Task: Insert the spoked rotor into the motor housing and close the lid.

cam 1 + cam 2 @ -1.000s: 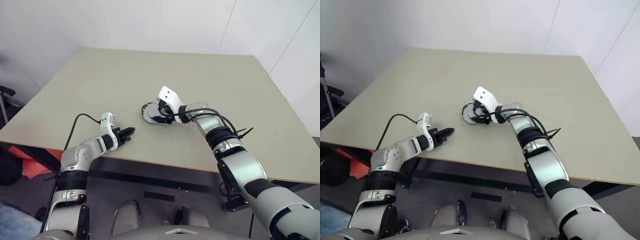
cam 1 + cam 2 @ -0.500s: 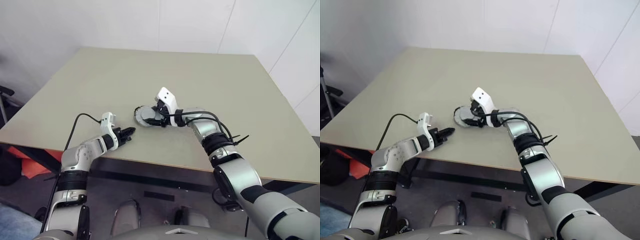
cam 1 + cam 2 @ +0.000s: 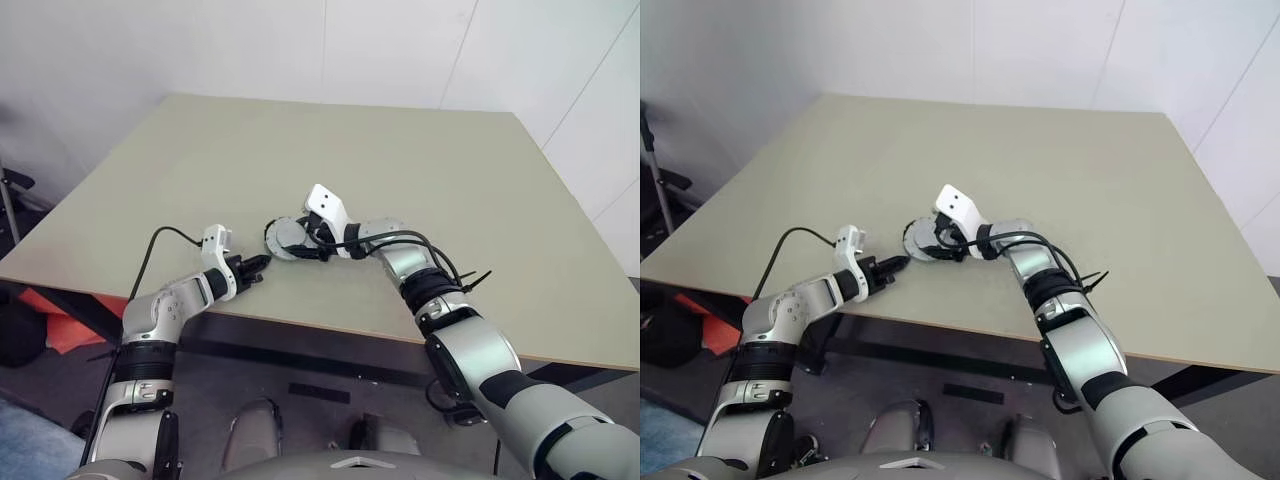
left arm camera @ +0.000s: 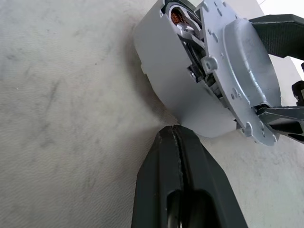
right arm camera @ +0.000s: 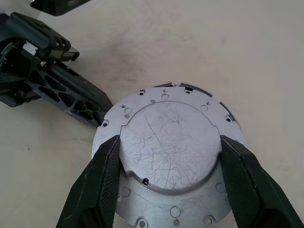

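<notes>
The motor housing (image 4: pixel 166 80) is a round grey cup with copper windings showing through a gap under its cover. The lid (image 5: pixel 156 102), a silvery disc with small holes and a raised centre, sits over it at a slant. My right gripper (image 5: pixel 169 142) grips the lid's raised centre, holding the stack tilted near the table's front. My left gripper (image 4: pixel 175 129) is shut and empty, its tip right against the housing's wall. In the left eye view the housing (image 3: pixel 280 240) lies between the left gripper (image 3: pixel 262 263) and the right gripper (image 3: pixel 305 238). The spoked rotor is hidden.
The beige table (image 3: pixel 420 150) stretches wide behind and to the right of the grippers. Its front edge (image 3: pixel 330 322) runs close below them. A black cable (image 3: pixel 165 235) loops from my left wrist. An orange object (image 3: pixel 60 320) sits under the table's left side.
My right gripper has carried the housing and lid to the left and nearer the front edge, up to the left gripper's tip. The left gripper has not moved.
</notes>
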`<state>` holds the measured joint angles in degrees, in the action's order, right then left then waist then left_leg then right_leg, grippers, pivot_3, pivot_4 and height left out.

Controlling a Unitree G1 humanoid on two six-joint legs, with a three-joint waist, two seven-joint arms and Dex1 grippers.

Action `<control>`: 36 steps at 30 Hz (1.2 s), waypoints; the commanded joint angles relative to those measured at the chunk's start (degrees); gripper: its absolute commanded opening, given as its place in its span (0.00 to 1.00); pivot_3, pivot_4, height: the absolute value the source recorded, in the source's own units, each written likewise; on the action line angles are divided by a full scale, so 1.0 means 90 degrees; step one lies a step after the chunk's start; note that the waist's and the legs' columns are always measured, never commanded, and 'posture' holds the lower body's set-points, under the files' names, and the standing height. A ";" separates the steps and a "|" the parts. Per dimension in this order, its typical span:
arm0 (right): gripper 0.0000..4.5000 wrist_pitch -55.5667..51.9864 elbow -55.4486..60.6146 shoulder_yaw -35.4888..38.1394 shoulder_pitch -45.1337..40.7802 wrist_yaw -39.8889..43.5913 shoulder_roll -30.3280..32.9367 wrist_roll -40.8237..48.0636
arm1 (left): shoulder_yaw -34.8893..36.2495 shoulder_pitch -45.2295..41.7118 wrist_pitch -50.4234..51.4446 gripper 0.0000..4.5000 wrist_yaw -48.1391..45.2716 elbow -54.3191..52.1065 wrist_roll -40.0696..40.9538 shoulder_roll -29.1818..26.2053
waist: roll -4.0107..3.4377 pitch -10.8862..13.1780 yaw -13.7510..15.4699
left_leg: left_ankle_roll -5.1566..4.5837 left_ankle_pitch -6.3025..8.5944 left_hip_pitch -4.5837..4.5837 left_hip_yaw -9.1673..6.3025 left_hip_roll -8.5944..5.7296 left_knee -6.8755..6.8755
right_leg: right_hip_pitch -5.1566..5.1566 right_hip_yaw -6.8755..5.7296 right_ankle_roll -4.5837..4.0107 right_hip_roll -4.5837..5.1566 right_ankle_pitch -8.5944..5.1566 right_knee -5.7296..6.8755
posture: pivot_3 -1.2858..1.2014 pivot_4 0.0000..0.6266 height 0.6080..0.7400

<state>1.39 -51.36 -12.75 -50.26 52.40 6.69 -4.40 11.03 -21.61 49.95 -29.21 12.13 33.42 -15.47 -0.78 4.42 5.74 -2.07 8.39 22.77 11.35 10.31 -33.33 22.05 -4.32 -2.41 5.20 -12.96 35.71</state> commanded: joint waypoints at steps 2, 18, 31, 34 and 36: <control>0.91 -0.0075 -0.0237 0.0012 -0.0239 -0.0294 0.0136 -0.0145 | 0.0100 -0.0081 -0.0069 0.00 -0.0060 -0.0231 0.0097 -0.0043 | 0.0000 0.0000 0.0000 | 0.0000 0.0000 -0.0004 0.0000 0.0001 0.0000 | -0.0005 0.0000 0.0000 0.0000 0.0000 0.0000 | 0.52 0.00 1.00; 1.00 -0.1196 0.3291 -0.0321 0.0861 0.1279 0.0653 0.0589 | -0.0578 0.0020 -0.0324 0.00 -0.1283 -0.2128 -0.0023 -0.1532 | 0.0007 0.0003 -0.0007 | -0.0001 0.0001 -0.0019 0.0003 0.0004 0.0011 | -0.0010 0.0001 0.0000 -0.0004 -0.0001 -0.0006 | 0.52 0.00 1.00; 1.00 -0.1241 0.2718 -0.0211 0.0704 -0.0199 0.0634 0.0250 | -0.1799 -0.0557 -0.4753 0.55 -0.0628 0.0414 -0.2765 -0.1006 | 0.0010 0.0004 -0.0024 | 0.0012 -0.0005 -0.0099 -0.0002 0.0002 0.0017 | -0.0076 0.0010 0.0057 -0.0004 -0.0030 -0.0026 | 0.52 0.00 1.00; 1.00 -0.1218 0.2701 -0.0218 0.0710 -0.0278 0.0689 0.0260 | -0.1778 -0.0589 -0.5269 0.76 -0.0671 0.0730 -0.2834 -0.0733 | 0.0012 0.0003 -0.0022 | 0.0012 -0.0005 -0.0092 0.0000 0.0001 0.0021 | -0.0068 0.0011 0.0055 -0.0004 -0.0026 -0.0023 | 0.52 0.00 1.00; 1.00 -0.1196 0.2720 -0.0237 0.0729 -0.0315 0.0739 0.0244 | -0.1731 -0.0588 -0.5418 0.89 -0.0754 0.0736 -0.2764 -0.0600 | 0.0012 0.0003 -0.0006 | 0.0012 -0.0004 -0.0085 0.0000 0.0000 0.0027 | -0.0058 0.0010 0.0023 -0.0004 -0.0007 -0.0019 | 0.52 0.00 1.00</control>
<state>-10.43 -28.26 -15.87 -42.05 50.11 13.00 -2.22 -5.35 -25.18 3.90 -35.59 19.67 8.28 -21.11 -0.68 4.45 5.68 -1.97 8.35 22.01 11.35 10.31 -33.03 21.55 -4.23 -2.28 5.16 -12.98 35.54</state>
